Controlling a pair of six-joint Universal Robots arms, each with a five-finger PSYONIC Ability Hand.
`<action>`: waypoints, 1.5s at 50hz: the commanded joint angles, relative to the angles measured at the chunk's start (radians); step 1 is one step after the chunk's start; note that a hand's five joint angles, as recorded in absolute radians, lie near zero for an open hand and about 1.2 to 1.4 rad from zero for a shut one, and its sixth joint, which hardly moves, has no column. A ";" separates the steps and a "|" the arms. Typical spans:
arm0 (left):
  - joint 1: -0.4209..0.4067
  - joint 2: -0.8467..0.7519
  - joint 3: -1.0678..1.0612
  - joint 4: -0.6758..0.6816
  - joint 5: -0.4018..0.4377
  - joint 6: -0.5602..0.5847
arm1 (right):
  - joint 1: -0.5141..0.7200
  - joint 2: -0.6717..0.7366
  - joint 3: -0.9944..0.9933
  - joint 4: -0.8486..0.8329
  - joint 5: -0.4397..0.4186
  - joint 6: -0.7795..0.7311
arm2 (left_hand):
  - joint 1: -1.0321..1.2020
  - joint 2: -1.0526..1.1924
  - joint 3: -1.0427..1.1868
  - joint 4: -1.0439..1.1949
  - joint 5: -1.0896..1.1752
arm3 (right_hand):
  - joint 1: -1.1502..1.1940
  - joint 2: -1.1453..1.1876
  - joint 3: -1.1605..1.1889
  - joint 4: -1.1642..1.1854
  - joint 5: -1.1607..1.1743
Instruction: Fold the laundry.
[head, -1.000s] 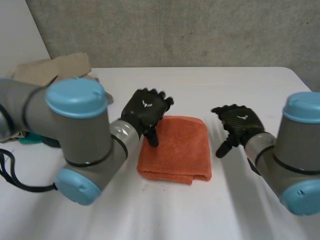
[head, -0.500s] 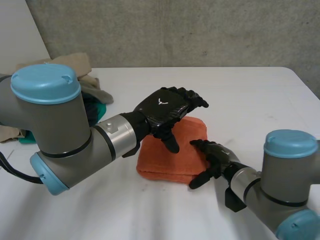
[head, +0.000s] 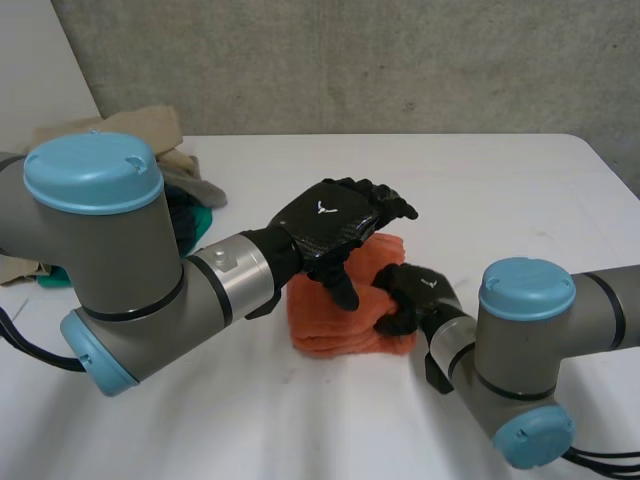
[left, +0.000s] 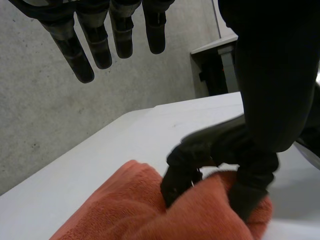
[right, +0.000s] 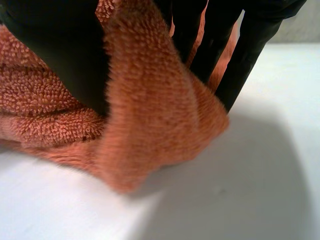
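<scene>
Currently my right hand (head: 410, 295) pinches the right edge of the folded orange towel (head: 335, 322) at mid-table (head: 500, 190). My left hand (head: 335, 222) hovers above it, fingers straight, holding nothing. Risk: lifting only one layer, with nothing pinning the rest, could undo the fold.

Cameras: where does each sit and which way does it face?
Head view: between and behind the arms, looking down at the table; both arms, left hand above the orange towel, right hand pinching its edge.
Left wrist view: on the left wrist, along the palm; own straight fingers over the towel.
Right wrist view: along the right palm, close on the pinched towel.
All three share the right hand on the towel.
</scene>
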 joint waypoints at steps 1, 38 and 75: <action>0.000 0.006 -0.002 0.004 0.000 0.000 | -0.033 -0.007 -0.068 -0.021 0.035 -0.117 | 0.027 0.030 0.032 0.027 0.030 | 0.496 0.313 0.337 0.342 0.323; -0.067 0.041 0.069 0.010 -0.003 -0.037 | -0.704 0.679 -1.349 0.266 0.072 -0.306 | 0.021 0.024 0.026 0.021 0.025 | 0.496 0.313 0.337 0.342 0.323; -0.063 0.073 0.055 0.014 -0.038 -0.040 | -0.757 0.227 -0.673 -0.052 -0.016 -0.818 | 0.024 0.027 0.029 0.024 0.027 | -0.726 -0.909 -0.884 -0.879 -0.899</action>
